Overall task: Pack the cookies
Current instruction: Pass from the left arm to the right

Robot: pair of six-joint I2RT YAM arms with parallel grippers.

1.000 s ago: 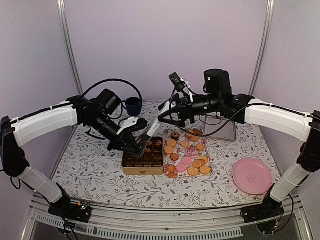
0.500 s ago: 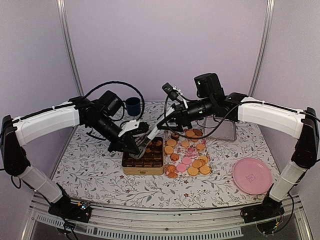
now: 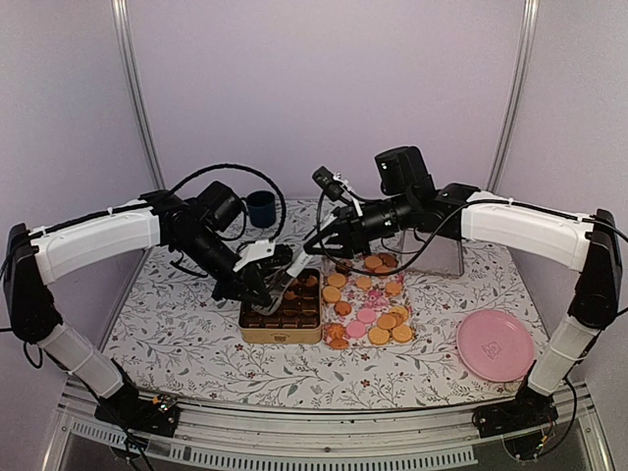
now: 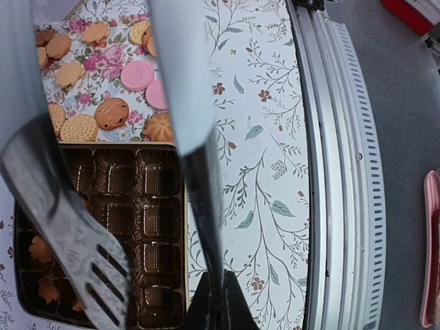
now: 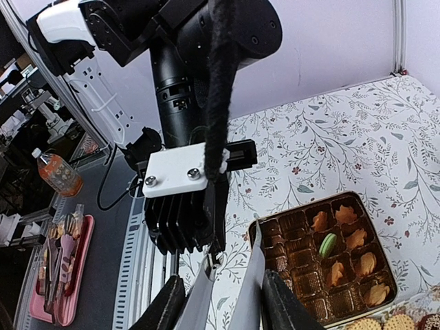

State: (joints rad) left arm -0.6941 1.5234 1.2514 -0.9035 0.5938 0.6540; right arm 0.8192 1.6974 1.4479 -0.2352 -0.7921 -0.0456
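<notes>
While over tin (image 3: 280,337), left tool (image 3: 263,285) down-tilted.

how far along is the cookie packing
Early. Done: a few cookies sit in the box, most cups empty. In hand: the left gripper holds tongs over the box; the right gripper straddles the tongs' arms. Left: the loose cookies beside the box.

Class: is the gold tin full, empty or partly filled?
Partly filled: the tin holds one green cookie and several orange cookies at one end; most brown cups sit empty.
</notes>
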